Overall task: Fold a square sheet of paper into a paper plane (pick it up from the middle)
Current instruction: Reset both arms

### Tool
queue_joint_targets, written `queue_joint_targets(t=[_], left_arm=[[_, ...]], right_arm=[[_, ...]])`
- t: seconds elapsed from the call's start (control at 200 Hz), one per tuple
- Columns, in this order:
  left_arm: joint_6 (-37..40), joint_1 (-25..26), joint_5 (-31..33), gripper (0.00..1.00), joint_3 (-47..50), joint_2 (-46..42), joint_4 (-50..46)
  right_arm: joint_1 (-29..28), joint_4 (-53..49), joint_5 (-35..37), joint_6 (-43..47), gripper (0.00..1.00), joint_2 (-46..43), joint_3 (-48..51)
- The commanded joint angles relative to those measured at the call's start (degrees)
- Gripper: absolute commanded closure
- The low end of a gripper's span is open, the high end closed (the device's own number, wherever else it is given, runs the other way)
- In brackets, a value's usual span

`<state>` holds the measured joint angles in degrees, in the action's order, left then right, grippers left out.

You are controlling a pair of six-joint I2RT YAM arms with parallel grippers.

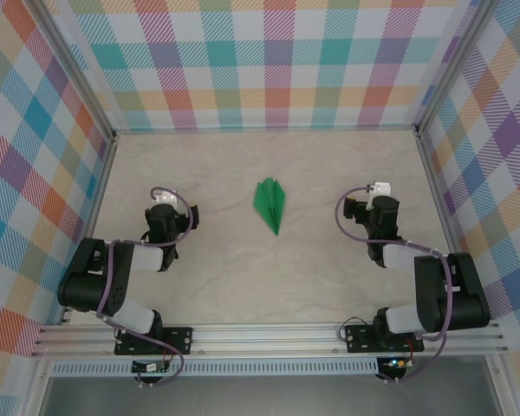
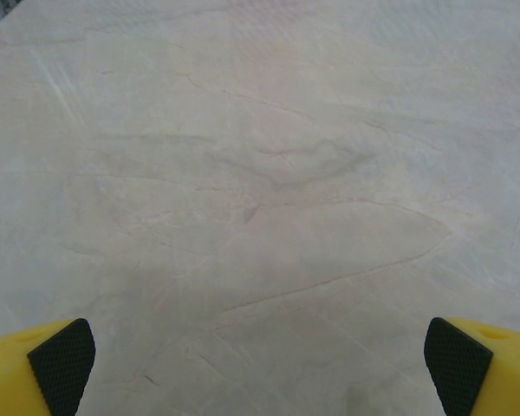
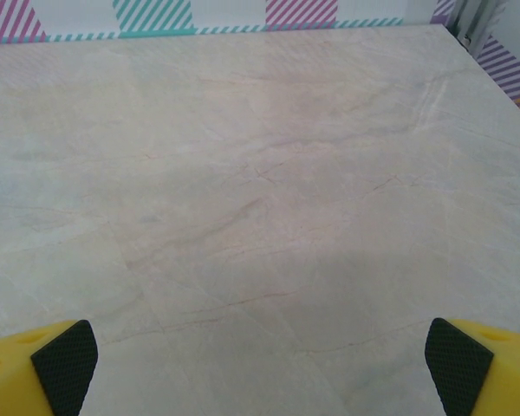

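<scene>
The paper plane (image 1: 271, 204) lies mid-frame on the marbled table (image 1: 329, 277), with checked walls (image 1: 260, 61) around it. My left gripper (image 2: 260, 371) and right gripper (image 3: 260, 371) gape wide, empty.

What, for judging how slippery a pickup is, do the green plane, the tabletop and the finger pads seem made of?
The paper plane: thin matte green paper, judging by its sharp creases and flat layers. The table: smooth beige marble-look top with faint veins; stone or printed laminate, cannot tell. The finger pads: black, cross-hatched, probably rubber.
</scene>
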<state>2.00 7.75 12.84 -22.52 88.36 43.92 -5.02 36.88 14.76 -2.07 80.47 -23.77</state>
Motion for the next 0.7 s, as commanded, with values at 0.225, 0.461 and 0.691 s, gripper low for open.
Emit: queue_joint_targets(t=[0.225,0.461,0.691], left_arm=[[-0.1,-1.6,-1.9,0.00,-0.6,1.1,3.9],[-1.1,-2.9,-3.3,0.00,-1.2,1.1,2.9],[-0.9,-2.9,-3.9,0.00,-1.5,1.3,2.3]], right_arm=[[2.5,11.4,-6.0,0.0,0.00,6.9,1.2],[2.6,11.0,-6.2,-0.1,0.00,6.9,1.0],[2.8,11.0,-6.2,-0.1,0.00,7.0,1.0]])
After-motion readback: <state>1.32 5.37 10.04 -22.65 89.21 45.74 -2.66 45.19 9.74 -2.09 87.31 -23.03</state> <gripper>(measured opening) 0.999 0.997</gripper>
